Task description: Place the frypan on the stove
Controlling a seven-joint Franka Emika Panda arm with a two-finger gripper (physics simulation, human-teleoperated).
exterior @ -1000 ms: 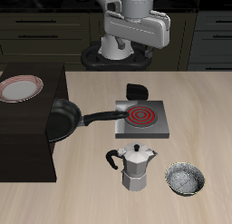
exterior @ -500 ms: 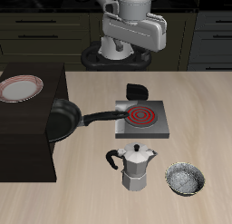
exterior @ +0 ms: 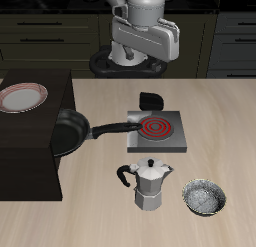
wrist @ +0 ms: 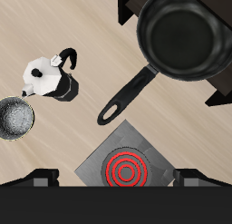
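Exterior view: frypan (exterior: 68,132) sits inside the dark raised cabinet (exterior: 30,151), partly under its top, handle reaching out over the table toward the stove (exterior: 157,130). Nothing grasped yet; I judge the whole job ahead: reach, grip, lift, carry, set down. Gripper (exterior: 146,55) hangs high at the back, well apart from the pan; I cannot tell how its fingers stand. Plate (exterior: 23,97) lies farther back on the cabinet.

Wrist view: frypan (wrist: 179,39) pan body over the cabinet edge, handle tip near the stove (wrist: 124,164) corner. Moka pot (wrist: 53,78) and speckled bowl (wrist: 14,117) stand apart from the handle. Coil is bare; open tabletop around the handle for my approach.
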